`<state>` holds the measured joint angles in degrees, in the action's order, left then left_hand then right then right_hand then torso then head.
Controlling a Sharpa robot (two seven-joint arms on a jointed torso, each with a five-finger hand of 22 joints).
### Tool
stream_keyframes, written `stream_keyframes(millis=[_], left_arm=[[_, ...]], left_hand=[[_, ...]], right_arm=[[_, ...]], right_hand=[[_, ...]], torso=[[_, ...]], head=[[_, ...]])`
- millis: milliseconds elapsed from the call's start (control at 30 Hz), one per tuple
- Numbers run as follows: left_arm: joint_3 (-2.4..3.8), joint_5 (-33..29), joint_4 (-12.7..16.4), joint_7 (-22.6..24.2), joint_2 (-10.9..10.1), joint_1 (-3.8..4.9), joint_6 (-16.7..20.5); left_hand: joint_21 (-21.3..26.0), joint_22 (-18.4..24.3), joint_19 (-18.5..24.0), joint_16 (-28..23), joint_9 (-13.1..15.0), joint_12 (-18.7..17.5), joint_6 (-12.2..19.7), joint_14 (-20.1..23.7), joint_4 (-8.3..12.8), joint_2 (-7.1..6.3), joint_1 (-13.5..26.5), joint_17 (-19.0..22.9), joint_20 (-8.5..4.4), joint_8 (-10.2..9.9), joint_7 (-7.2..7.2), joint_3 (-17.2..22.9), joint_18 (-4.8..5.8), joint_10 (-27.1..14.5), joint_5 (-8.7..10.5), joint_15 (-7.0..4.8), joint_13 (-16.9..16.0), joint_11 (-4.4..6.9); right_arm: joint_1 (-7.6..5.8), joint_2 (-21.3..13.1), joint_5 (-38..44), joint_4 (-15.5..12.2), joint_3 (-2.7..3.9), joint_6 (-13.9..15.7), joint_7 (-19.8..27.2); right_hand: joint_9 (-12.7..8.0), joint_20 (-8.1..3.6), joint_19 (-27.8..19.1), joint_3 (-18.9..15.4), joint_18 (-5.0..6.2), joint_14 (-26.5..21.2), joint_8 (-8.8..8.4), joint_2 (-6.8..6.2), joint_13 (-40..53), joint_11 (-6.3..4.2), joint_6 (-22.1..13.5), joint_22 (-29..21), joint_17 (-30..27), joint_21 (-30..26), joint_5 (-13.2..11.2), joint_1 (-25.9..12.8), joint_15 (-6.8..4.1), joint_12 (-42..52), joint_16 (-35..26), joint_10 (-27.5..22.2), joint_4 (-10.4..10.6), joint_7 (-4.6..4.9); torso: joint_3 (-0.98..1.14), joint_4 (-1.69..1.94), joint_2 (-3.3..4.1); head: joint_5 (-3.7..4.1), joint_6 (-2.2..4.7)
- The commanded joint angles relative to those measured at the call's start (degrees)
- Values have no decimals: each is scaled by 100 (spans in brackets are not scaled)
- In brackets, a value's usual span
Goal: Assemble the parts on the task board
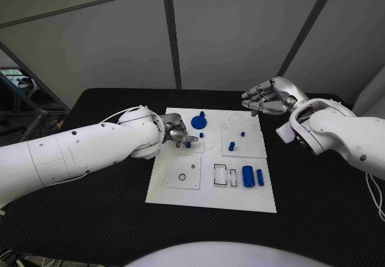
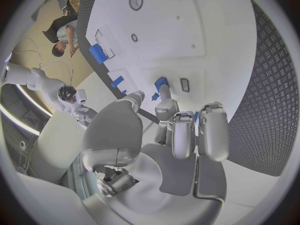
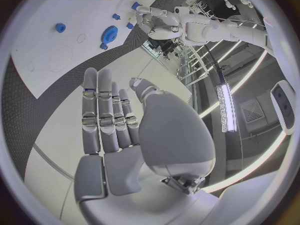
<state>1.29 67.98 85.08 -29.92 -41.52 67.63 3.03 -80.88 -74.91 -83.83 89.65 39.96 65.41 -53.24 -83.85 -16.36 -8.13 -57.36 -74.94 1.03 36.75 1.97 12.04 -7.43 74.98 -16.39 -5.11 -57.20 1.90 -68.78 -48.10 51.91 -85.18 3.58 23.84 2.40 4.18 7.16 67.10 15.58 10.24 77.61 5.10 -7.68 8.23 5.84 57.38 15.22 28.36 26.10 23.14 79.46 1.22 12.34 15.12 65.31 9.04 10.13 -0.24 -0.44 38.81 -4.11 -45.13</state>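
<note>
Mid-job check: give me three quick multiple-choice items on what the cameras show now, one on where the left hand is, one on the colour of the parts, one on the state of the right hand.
1. Where is the left hand?
A. Over the left edge of the task board
B. Off the table
C. At the board's near right corner

2. What colour are the parts, such as the gear?
A. Grey
B. Blue
C. Red

3. What state is the right hand in?
A. Holding a cylinder
B. Pressing on the board
C. Open, holding nothing

Answers: 1 A, the head view shows it by a small part at the board's left side. 2 B, every piece on the white board is blue. 3 C, its fingers are extended and apart, off the board's far right corner.
</note>
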Motion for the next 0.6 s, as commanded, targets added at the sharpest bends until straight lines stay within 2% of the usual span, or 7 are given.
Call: stream_keyframes(millis=[33,200,300,367,467,533,600], left_arm=[[136,-83,60,13,-56,22,46],[366,-89,111,1,-156,70,-250],[453,-88,62,-14,-201,181,-692],[482,-87,-11,-12,-203,276,-940],[513,-88,-294,5,-135,466,-1200],[521,-89,-512,18,-59,539,-1256],[526,-89,-748,36,35,593,-1314]], left_hand=[[47,-281,17,-31,-14,-38,62,-586,-9,11,-62,-1411,21,-44,14,-89,439,-51,4,4,49,-8],[103,-221,52,-53,-36,-92,100,-577,-11,45,-112,-1381,41,-107,40,-214,424,-103,10,25,120,-31],[211,-104,121,-89,-83,-196,166,-561,-6,109,-217,-1330,70,-207,84,-333,395,-204,9,58,250,-71],[309,0,186,-118,-135,-286,215,-548,-1,162,-334,-1292,98,-295,125,-408,370,-298,8,92,361,-103],[521,222,332,-227,-313,-464,409,-495,-22,229,-449,-1146,165,-552,238,-560,319,-515,68,171,584,-203],[551,238,347,-233,-486,-502,459,-491,-20,271,-501,-1140,216,-727,302,-700,313,-588,281,223,654,-261],[551,228,342,-225,-593,-496,451,-495,-24,302,-534,-1150,243,-812,328,-800,313,-605,448,244,668,-283]], right_arm=[[-8,7,13,14,4,-44,37],[-7,12,13,35,3,-45,35],[-7,12,13,43,3,-48,34],[-7,12,13,47,3,-50,33],[-7,12,13,54,3,-54,30],[-7,17,13,57,3,-53,29],[-7,23,13,59,3,-50,33]], right_hand=[[8,-12,43,33,21,39,-40,-16,-10,14,-14,-5,2,-20,26,-7,19,-24,-23,20,-14,35],[8,-12,44,36,21,39,-41,-16,-15,14,-15,-7,3,-24,41,-6,19,-25,-28,19,-15,36],[8,-12,44,36,21,39,-41,-16,-15,14,-15,-7,3,-24,41,-6,19,-25,-28,19,-15,36],[8,-12,44,36,21,39,-41,-16,-15,14,-15,-7,3,-24,41,-6,19,-25,-28,19,-15,36],[9,-13,47,42,21,43,-39,-14,-21,14,-12,-10,4,-29,63,-3,19,-24,-33,21,-17,35],[10,-13,49,44,21,44,-38,-12,-24,13,-9,-11,5,-30,68,-2,18,-23,-34,23,-18,34],[10,-13,49,45,21,45,-37,-12,-24,13,-7,-11,5,-30,69,-1,18,-23,-35,24,-18,34]], torso=[[3,-2,-7],[7,-5,1],[4,-3,1],[4,-3,2],[8,1,-1],[13,-2,-3],[14,-8,3]], head=[[-1,12],[-7,21],[-4,31],[-8,32],[-43,42],[-62,39],[-80,49]])
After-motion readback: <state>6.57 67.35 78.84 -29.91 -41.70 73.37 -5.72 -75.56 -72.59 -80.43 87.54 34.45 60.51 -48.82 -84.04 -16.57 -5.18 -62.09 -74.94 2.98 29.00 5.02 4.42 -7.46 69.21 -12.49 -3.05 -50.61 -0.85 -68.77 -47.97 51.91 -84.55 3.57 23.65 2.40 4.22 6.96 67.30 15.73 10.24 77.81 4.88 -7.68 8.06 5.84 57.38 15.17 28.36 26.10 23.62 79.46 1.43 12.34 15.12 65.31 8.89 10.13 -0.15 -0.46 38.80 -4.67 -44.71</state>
